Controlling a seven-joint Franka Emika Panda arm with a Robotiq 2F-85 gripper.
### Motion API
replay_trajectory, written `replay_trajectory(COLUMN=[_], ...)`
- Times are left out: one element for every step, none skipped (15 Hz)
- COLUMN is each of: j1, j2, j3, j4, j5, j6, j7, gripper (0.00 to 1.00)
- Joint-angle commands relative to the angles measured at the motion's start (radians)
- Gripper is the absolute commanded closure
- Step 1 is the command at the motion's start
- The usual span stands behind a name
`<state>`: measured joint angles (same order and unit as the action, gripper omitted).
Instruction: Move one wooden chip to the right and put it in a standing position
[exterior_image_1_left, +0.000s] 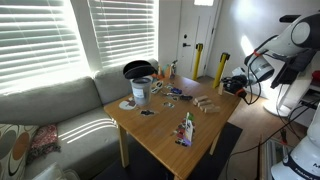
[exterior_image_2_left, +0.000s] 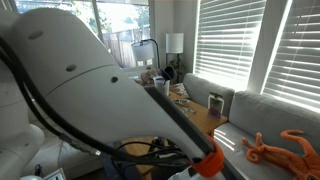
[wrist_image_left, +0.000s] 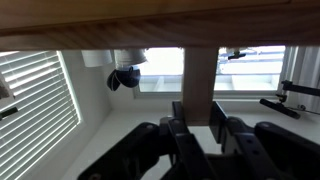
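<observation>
The wrist view stands upside down. My gripper (wrist_image_left: 199, 118) has its two black fingers close together on either side of a pale wooden chip (wrist_image_left: 199, 80). The chip fills the gap between them and its other end meets the wooden table edge (wrist_image_left: 80, 32), so it stands on end there. In an exterior view a few more wooden chips (exterior_image_1_left: 207, 105) lie flat on the wooden table (exterior_image_1_left: 160, 135), and my white arm (exterior_image_1_left: 300, 35) is at the far right. In an exterior view my arm (exterior_image_2_left: 90, 80) fills the foreground and hides the gripper.
A white can with a black bowl on it (exterior_image_1_left: 140, 82) stands at the table's far end and shows in the wrist view (wrist_image_left: 125, 68). Small items (exterior_image_1_left: 186, 128) and dark gear (exterior_image_1_left: 233, 84) lie on the table. A grey sofa (exterior_image_1_left: 50, 105) borders it. Blinds cover some of the windows.
</observation>
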<state>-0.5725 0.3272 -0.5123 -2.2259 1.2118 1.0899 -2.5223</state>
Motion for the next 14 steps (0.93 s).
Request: replay_trajectory(j1=[0.001,0.001,0.001,0.002,0.002,0.001,0.001,0.001,0.002,0.002,0.003,0.003,0.003,0.003], j2=[-0.038,-0.04,-0.04,-0.042,-0.043,-0.041,-0.04,-0.037,-0.036,-0.035,-0.034,-0.034,-0.035,-0.036], j3=[-0.001,0.0,0.001,0.002,0.003,0.004,0.005,0.005,0.005,0.006,0.007,0.008,0.009,0.009], j4=[0.012,0.015,0.016,0.017,0.017,0.016,0.015,0.013,0.012,0.011,0.011,0.011,0.01,0.01], j5=[-0.04,-0.044,-0.049,-0.052,-0.051,-0.048,-0.044,-0.04,-0.041,-0.042,-0.042,-0.043,-0.043,-0.042], j6=[0.022,0.022,0.024,0.026,0.029,0.03,0.031,0.034,0.038,0.041,0.043,0.044,0.044,0.044], j7=[-0.005,-0.005,-0.009,-0.01,-0.012,-0.014,-0.017,-0.018,-0.019,-0.02,-0.021,-0.021,-0.021,-0.02], gripper=[0.93,0.93,0.93,0.93,0.93,0.93,0.93,0.93,0.93,0.93,0.93,0.93,0.93,0.93])
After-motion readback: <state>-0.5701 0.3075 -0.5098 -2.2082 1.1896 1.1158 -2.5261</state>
